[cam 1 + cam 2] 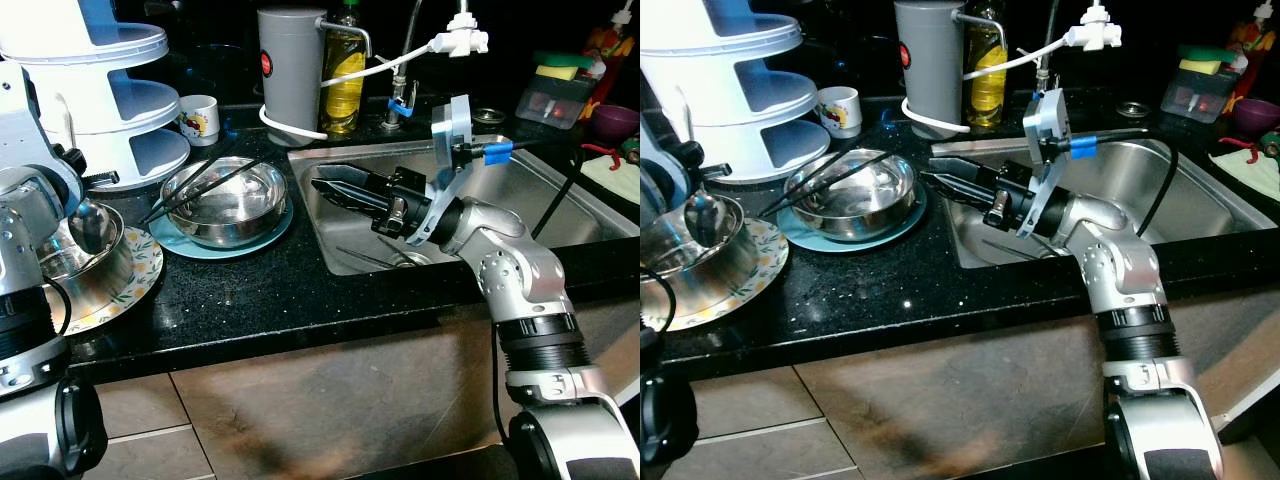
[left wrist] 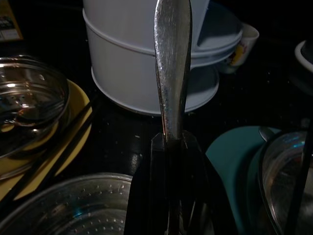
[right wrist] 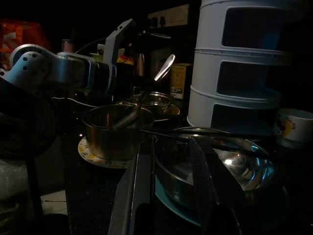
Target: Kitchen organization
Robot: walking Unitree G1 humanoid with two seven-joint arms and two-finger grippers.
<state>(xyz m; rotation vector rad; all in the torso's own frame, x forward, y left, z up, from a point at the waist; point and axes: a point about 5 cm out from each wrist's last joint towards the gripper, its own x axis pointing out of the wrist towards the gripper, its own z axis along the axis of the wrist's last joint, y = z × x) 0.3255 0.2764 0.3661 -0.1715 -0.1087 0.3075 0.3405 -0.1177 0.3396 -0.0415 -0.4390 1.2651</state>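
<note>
While dishes lie unsorted, progress: early.
Left gripper (image 2: 168, 147): fingers clamp a spoon (image 2: 172, 68) (handle up).
Right gripper (image 1: 335, 187): fingers apart, empty, over sink (image 1: 560, 195).
Left: bowls (image 1: 225, 200), chopsticks (image 1: 205, 185).

You get sharp, well-lit head views with glare on the steel bowl (image 1: 228, 200) and sink (image 1: 560, 190); both wrist views are dim, backgrounds nearly black.

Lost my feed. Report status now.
Left gripper shut on spoon, above the colander. Right gripper open, empty, over sink edge, pointing at steel bowl. Chopsticks lie across that bowl.
</note>
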